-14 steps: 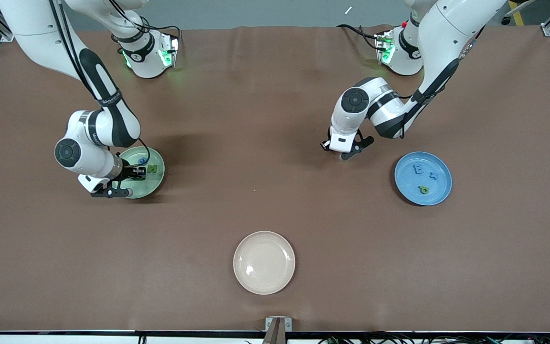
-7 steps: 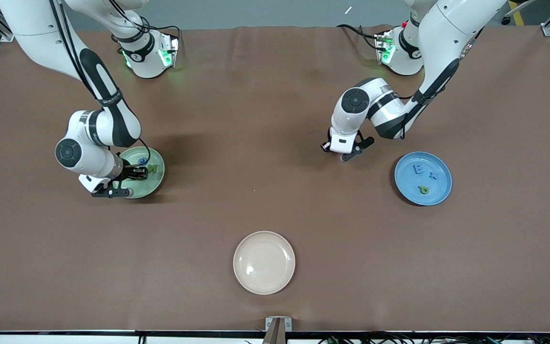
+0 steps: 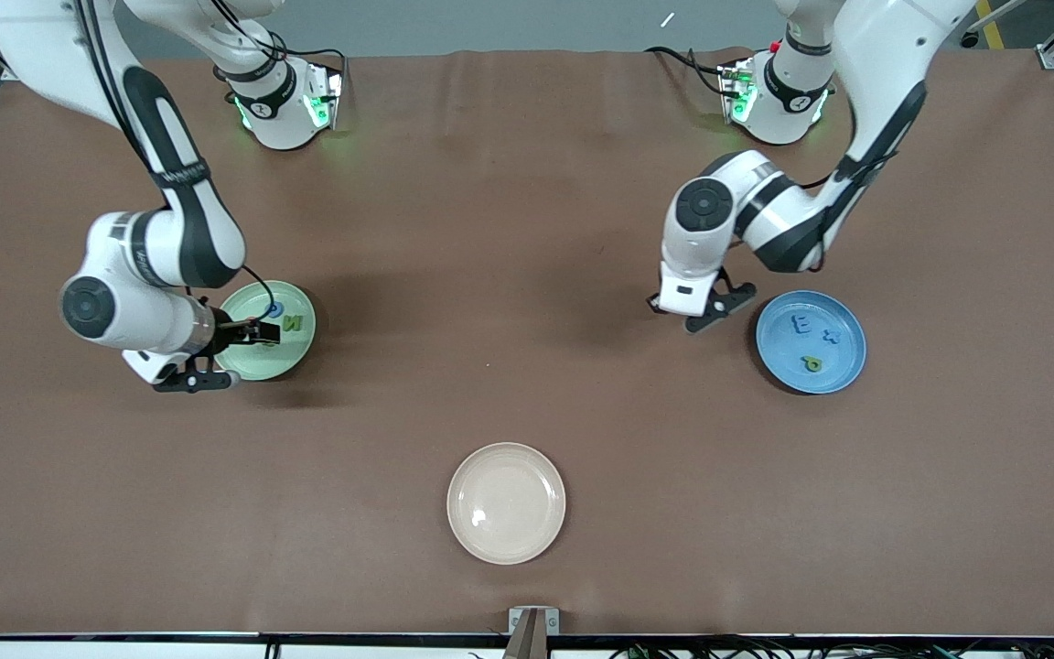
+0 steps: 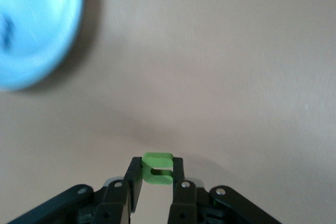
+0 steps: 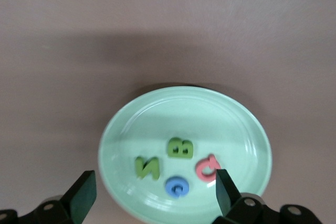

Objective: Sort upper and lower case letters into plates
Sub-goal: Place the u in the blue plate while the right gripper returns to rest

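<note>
Plates first, working from the camera's edge of the table (image 3: 527, 229) toward the arm bases. Nearest the front camera you've got the cream plate (image 3: 506, 502), sitting about midway between the two ends of the table with nothing in it.

Farther from the camera come the two sorting plates, well apart from each other. The blue plate (image 3: 811, 341) sits toward the left arm's end, and you can see a blue E (image 3: 801, 323), another small blue letter (image 3: 830, 337) and a little green letter (image 3: 812, 363) in it. I can't read those last two. The mint green plate (image 3: 266, 330) sits toward the right arm's end. Your right wrist view shows its load nicely: a green N (image 5: 147, 168), a green B (image 5: 180, 148), a red lower case a and a blue G (image 5: 178, 185), all lying flat inside the rim and close together.

Your right claw (image 5: 152, 195) is up over the mint green plate, its fingers spread wide with nothing between them, over the rim nearest the camera.

Your left claw (image 4: 156, 182) is over bare table just beside the blue plate, on the side toward the middle of the table. It's pinching a small green letter piece (image 4: 157, 167) between its fingertips; the wrist view shows the piece sticking out past the tips, with the blue plate off at the edge of that picture. Which letter it is, I can't tell.
</note>
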Controlling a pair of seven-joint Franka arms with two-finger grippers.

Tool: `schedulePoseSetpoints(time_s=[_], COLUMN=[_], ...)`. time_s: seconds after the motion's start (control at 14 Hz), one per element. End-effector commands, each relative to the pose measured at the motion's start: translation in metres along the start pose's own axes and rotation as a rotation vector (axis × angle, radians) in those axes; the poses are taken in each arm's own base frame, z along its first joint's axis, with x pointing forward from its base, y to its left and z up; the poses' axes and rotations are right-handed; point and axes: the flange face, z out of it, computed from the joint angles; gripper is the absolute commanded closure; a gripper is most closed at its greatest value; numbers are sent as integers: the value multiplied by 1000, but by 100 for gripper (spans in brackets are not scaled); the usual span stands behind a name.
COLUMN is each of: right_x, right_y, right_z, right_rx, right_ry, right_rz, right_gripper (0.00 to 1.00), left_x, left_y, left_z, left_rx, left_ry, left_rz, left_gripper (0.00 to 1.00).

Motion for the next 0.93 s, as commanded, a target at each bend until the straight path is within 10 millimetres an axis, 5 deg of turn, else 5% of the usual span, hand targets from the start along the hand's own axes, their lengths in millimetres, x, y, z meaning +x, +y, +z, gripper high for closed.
schedulePoseSetpoints(time_s=[0.0, 0.29, 0.5, 0.86], right_x=[-3, -2, -11, -19], right_y=[2, 22, 47, 72], right_z=[-75, -168, -203, -248], right_rx=[6, -73, -60, -89], right_ry=[-10, -22, -11, 66], right_rz=[8, 12, 45, 34], right_gripper=[0, 0, 0, 0], left_x=[36, 92, 114, 122], left_y=[-34, -85, -112, -120], left_z=[-13, -8, 4, 30], left_rx=[20, 20, 12, -46], left_ry=[19, -3, -25, -51], left_rz=[110, 221, 265, 269], left_gripper=[86, 86, 86, 86])
